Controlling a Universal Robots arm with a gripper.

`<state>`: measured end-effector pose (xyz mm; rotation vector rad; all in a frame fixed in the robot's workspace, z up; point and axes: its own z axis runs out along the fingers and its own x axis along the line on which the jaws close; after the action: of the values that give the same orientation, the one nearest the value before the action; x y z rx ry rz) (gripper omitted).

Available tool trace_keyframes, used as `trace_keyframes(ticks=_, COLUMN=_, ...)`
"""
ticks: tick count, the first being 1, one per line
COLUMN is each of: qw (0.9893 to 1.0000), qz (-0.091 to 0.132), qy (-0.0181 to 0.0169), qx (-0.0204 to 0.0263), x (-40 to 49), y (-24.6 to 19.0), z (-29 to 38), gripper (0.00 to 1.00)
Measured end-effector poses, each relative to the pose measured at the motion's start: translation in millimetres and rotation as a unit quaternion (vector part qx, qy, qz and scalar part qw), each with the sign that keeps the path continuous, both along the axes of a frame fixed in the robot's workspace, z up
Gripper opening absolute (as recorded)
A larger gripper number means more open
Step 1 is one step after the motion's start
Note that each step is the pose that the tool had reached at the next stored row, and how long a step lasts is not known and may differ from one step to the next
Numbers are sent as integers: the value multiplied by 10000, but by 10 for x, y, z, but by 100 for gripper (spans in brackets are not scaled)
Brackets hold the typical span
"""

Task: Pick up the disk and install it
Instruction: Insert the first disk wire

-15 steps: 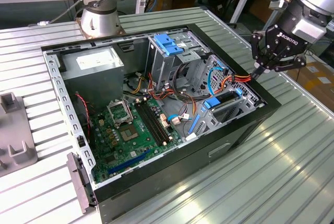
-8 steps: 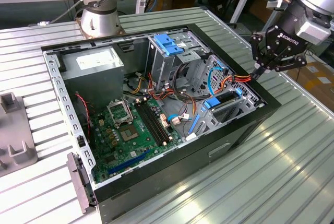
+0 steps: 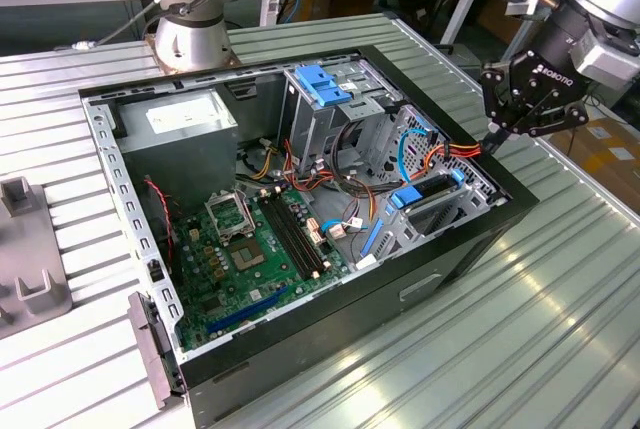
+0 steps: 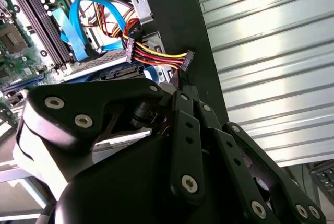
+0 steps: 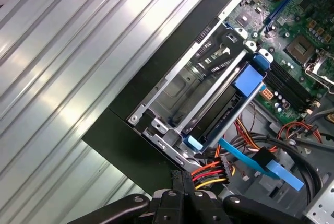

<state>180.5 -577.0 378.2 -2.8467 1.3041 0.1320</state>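
cable bundle (image 3: 462, 150) crossing case wall (image 3: 505, 181)

The counter (image 3: 560, 329) is ribbed bare metal with a bright, glossy sheen. The case (image 3: 420, 279) has matt black outer walls and dull grey sheet metal inside, and the disk (image 5: 224, 101) shows dark metal framed by smooth blue plastic rails. The hand (image 4: 180, 85) is matt black metal with shiny screw heads.
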Motion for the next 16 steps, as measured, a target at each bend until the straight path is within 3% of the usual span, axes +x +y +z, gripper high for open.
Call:
trace_keyframes(ticks=6, qw=9995, qz=318, qy=0, qx=0, x=0, y=0, z=-1, gripper=10)
trace_keyframes(ticks=9, qw=9986, qz=528, qy=0, qx=0, x=0, y=0, z=-1, gripper=10)
trace_keyframes(ticks=14, qw=9985, qz=544, qy=0, qx=0, x=0, y=0, z=-1, gripper=10)
trace_keyframes(ticks=16, qw=9985, qz=545, qy=0, qx=0, x=0, y=0, z=-1, gripper=17)
